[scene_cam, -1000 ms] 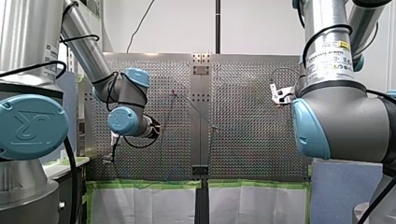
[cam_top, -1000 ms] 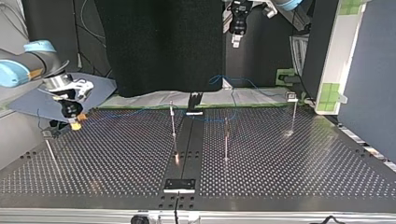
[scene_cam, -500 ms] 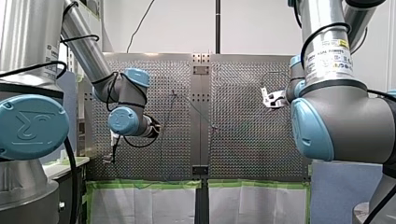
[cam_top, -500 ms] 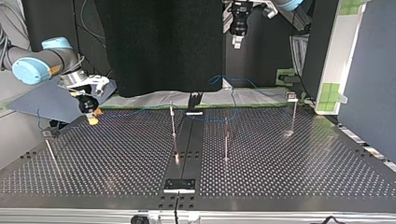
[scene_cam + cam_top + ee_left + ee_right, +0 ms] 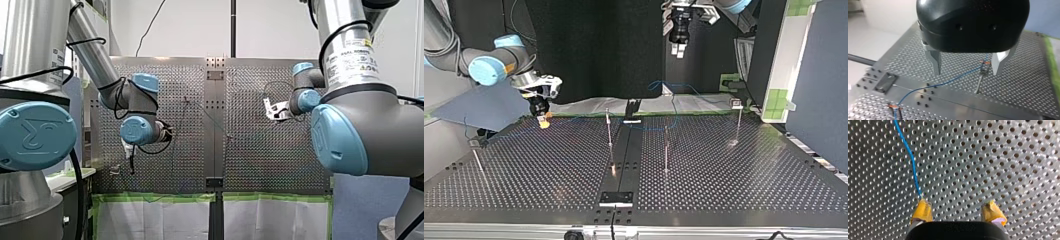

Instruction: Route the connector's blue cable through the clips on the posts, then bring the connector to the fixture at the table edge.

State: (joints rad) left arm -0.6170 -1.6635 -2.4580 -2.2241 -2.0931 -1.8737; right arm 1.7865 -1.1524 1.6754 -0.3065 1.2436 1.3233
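Observation:
The blue cable (image 5: 953,80) lies slack on the perforated plate and runs through an orange-tipped clip on a thin post (image 5: 984,68). My left gripper (image 5: 967,66) hangs high above it, metal fingers open and empty; the top view shows my left gripper (image 5: 678,49) well above the table's far edge. My right gripper (image 5: 957,211) is low over the plate, yellow pads open, with the blue cable (image 5: 910,157) running up to the tip of one pad (image 5: 921,210), not between them. In the top view my right gripper (image 5: 542,120) is at the far left. I cannot pick out the connector.
Several thin posts stand on the table: two near the middle (image 5: 609,130) (image 5: 666,150), one at the right (image 5: 738,122), one at the left (image 5: 476,157). A black bracket (image 5: 632,106) sits at the far edge, a small plate (image 5: 616,198) at the near edge.
My right arm has swung from the top view's far left toward the middle, staying low over the plate. My left gripper has shifted only slightly.

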